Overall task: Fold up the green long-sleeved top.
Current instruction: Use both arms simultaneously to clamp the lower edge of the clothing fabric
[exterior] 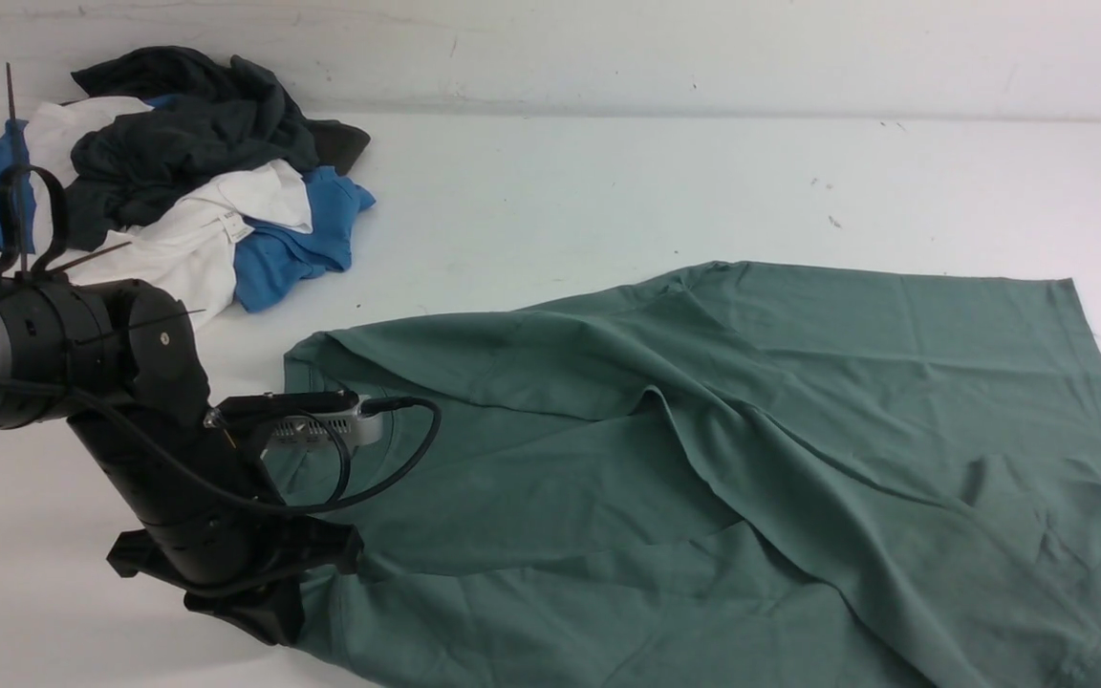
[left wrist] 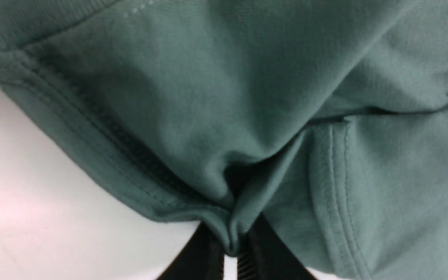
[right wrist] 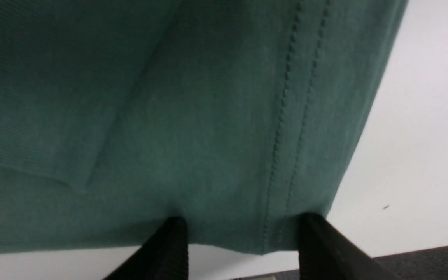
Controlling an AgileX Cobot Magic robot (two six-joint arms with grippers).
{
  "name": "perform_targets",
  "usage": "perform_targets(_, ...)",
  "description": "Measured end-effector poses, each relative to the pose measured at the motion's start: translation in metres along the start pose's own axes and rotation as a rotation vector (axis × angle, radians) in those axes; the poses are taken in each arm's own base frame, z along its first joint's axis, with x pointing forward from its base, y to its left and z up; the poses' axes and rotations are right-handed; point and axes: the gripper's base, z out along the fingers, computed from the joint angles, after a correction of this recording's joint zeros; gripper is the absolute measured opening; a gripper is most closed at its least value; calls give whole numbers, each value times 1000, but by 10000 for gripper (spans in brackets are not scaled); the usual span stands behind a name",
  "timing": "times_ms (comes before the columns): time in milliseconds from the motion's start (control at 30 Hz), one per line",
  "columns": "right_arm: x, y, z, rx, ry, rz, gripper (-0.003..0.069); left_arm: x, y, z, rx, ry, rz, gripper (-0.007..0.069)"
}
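Can see the green long-sleeved top point(exterior: 550, 487) only in part from the front, cut off along the near border, yet spread in loose folds over much of the white table point(exterior: 531, 210). Cannot find the right arm in that view. Can make out little of the cloth directly beneath the left arm point(exterior: 197, 459), behind its black housing and looping cable.

In the left wrist view, find the left gripper point(left wrist: 230, 249) pressed together on a gathered pinch of the top, with blurred fingertips. From the front, place that grip at the top's near left corner.

In the right wrist view alone, find the right gripper point(right wrist: 243, 233) spread wide, with dark, soft-focus fingers apart across a double-stitched edge point(right wrist: 282, 155) of the top; cannot tell about contact with the cloth. See there, too, a dark grey strip point(right wrist: 434, 258) beyond the white surface.

Only from the front, spot dark garments point(exterior: 187, 134), a white garment point(exterior: 206, 229) and a blue garment point(exterior: 307, 239) heaped at far left, partly covering one another.
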Motion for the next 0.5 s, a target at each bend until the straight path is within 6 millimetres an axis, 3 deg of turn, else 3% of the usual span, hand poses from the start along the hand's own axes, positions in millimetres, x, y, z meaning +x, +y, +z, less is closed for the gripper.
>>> perform_targets(100,-1,2,0,-17,-2,-13,279,-1,0,0,-1,-12,0,20)
perform_targets(233,-3,2,-2,-28,-8,-31,50,-1,0,0,-1,-16,0,20)
perform_targets(367,-10,0,-9,-14,-46,-38,13,2,-2,-8,3,-29,5,20)
perform_targets(433,-18,-3,-24,7,-167,-43,10,7,-6,-24,17,-60,14,20)
perform_targets(500,-12,-5,-38,18,-234,-39,9,12,-8,-35,23,-80,24,20)
